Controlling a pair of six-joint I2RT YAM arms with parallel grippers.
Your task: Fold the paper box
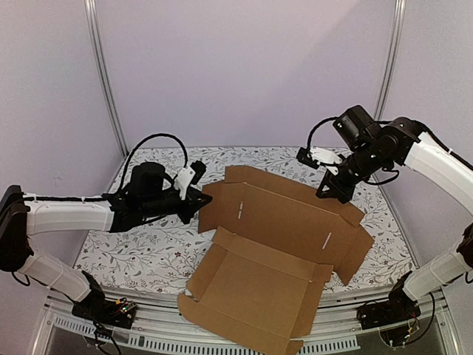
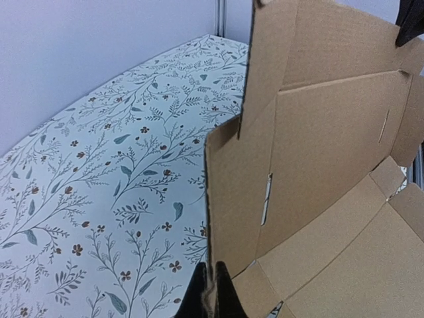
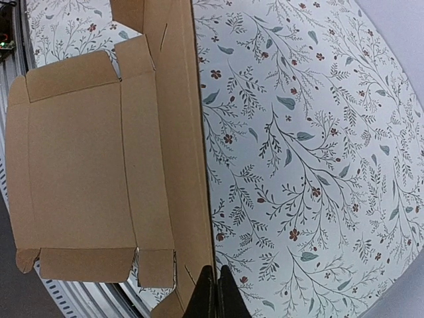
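The paper box (image 1: 281, 222) is a brown cardboard sheet lying partly folded mid-table, its back panel raised and its near tray part reaching past the table's front edge. My left gripper (image 1: 202, 200) is shut on the left edge of the raised panel. In the left wrist view the cardboard (image 2: 318, 165) rises from between the shut left gripper (image 2: 213, 290). My right gripper (image 1: 330, 194) pinches the panel's top edge, right of its middle. In the right wrist view the sheet's edge (image 3: 179, 165) runs down into the shut right gripper (image 3: 213, 288).
The table (image 1: 140, 244) wears a white cloth with a floral print. Two metal posts (image 1: 103, 74) stand at the back corners before pale walls. A slotted metal rail (image 1: 148, 329) runs along the front edge between the arm bases.
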